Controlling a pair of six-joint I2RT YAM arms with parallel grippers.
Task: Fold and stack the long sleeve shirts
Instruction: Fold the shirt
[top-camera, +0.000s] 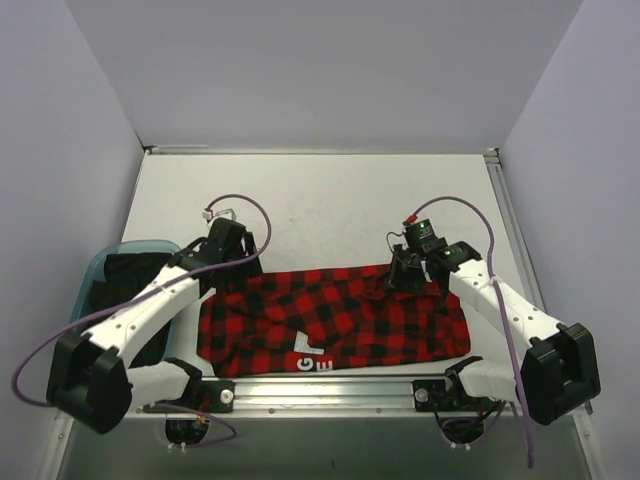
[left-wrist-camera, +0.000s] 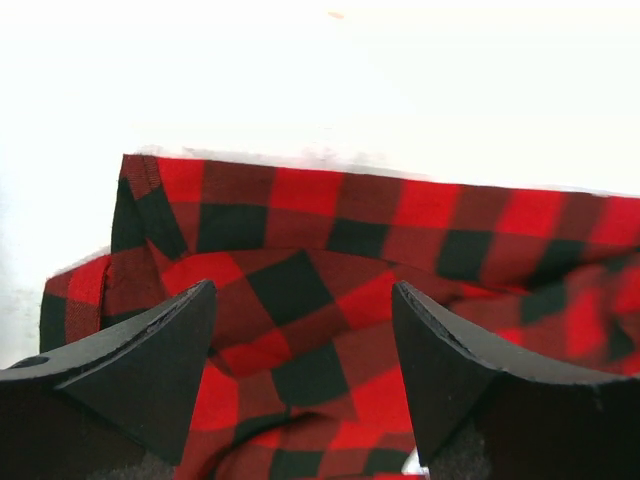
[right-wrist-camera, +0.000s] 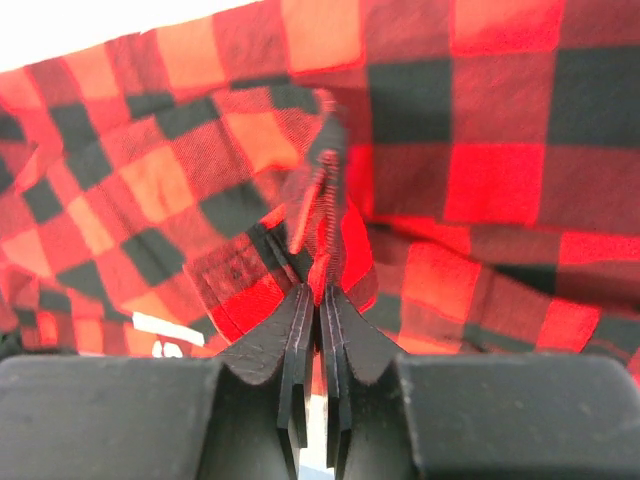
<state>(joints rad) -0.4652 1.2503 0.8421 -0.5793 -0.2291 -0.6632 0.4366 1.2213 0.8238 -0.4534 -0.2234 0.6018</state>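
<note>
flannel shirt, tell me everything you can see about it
The shirt is soft red-and-black checked flannel, folded into a long band lying flat across the near side of the table, somewhat rumpled. It shows white block letters at its near edge. The right gripper is shut on a raised pinch of cloth near its far right edge; the left gripper is open over the far left corner.

White arms (top-camera: 160, 300), black joints (top-camera: 85, 378), trailing purple cables (top-camera: 240, 197).
</note>
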